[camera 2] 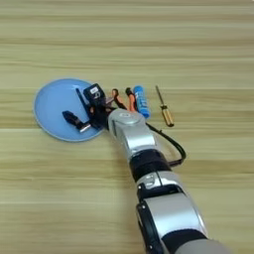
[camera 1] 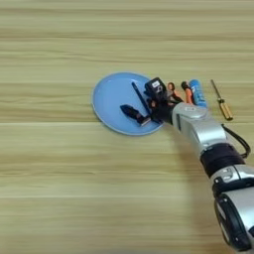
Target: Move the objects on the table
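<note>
A round light-blue plate (camera 1: 113, 101) lies at the middle of the wooden table (camera 1: 49, 173). My right gripper (camera 1: 143, 100) hovers over the plate's right part, open, with its two black fingers (camera 1: 132, 112) spread wide. A thin black stick (camera 1: 140, 96) lies slanted between them on the plate; I cannot tell whether either finger touches it. Just right of the plate lie the orange-handled pliers (camera 1: 174, 92), partly hidden by the wrist. Beyond them come the blue cylinder with white markings (camera 1: 197, 93) and the amber-handled screwdriver (camera 1: 222, 102).
The silver forearm (camera 2: 134, 134) runs from the bottom right up to the plate, with a black cable (camera 2: 173, 144) looping off its right side. Bare wood (camera 2: 208, 49) surrounds the cluster of things.
</note>
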You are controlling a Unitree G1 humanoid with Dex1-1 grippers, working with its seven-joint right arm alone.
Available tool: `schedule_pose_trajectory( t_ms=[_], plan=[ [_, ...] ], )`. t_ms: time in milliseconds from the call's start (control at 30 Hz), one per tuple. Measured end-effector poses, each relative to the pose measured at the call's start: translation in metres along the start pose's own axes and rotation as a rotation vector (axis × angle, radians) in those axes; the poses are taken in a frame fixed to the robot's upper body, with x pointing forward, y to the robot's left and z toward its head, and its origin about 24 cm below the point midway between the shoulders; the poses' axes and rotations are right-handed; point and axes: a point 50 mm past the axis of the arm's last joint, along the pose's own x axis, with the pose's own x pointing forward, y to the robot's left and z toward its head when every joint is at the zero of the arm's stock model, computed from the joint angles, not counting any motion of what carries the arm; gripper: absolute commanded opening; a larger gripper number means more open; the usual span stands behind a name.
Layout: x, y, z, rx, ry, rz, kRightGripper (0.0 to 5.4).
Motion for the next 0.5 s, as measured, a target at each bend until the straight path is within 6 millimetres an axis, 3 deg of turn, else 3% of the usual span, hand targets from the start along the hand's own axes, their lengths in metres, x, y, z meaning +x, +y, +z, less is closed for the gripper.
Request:
schedule_pose_trajectory(
  t_ms=[67, 500],
  plan=[
    [0.0003, -0.0007, 0.0001, 0.005, 0.004, -0.002, 5.37],
    [0.0018, -0.0023, 0.0017, 0.02, 0.023, 0.0, 4.07]
  ],
)
